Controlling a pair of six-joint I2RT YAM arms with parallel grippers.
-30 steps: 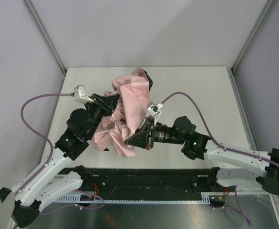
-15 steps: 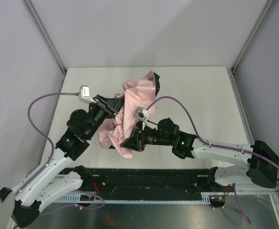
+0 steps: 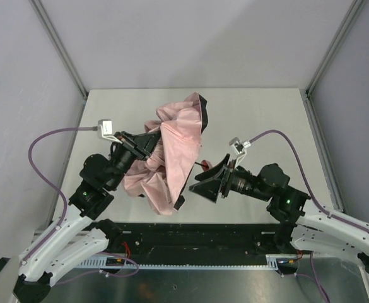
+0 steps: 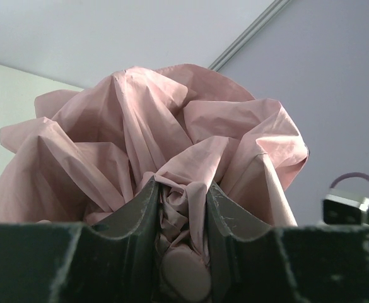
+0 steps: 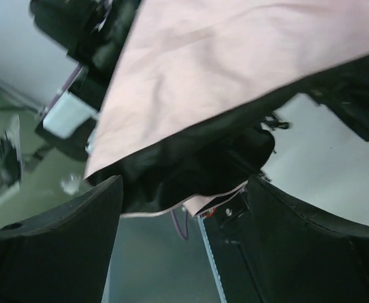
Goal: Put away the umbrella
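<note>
1. Presently, the left gripper (image 3: 147, 142) is clamping a gather of the umbrella (image 3: 179, 136). Its crumpled pink canopy is hanging over the middle of the bench (image 3: 266, 120), with the lower folds drooping toward the near edge. I cannot tell whether they are touching the bench.
2. In the left wrist view, the fingers (image 4: 137, 208) are pinching bunched cloth, and a rounded pink part is sitting low between them. It may be the handle, but that is not clear.
3. The right gripper (image 3: 202, 184) is hanging just right of the umbrella, apart from it, with its jaws spread wide and nothing in them. Its wrist view is showing pink cloth and the dark underside above and ahead of the gap.
4. By my reading, the step in hand is gathering the loose canopy into a tight bundle, and that is far from done while the cloth is billowing like this.
5. To do it well, the right gripper should be coming in leftward toward the hanging near folds. It should be taking several layers at once rather than a single hem.
6. The left gripper should be holding firm and not tugging, so the bundle is not sliding out as the right one presses the cloth inward.
7. The shaft and ribs are mostly hidden under the cloth, so closing slowly is the safer course. Closing hard on a rib is the likeliest fault, and snagging the right arm's cable is the next.
</note>
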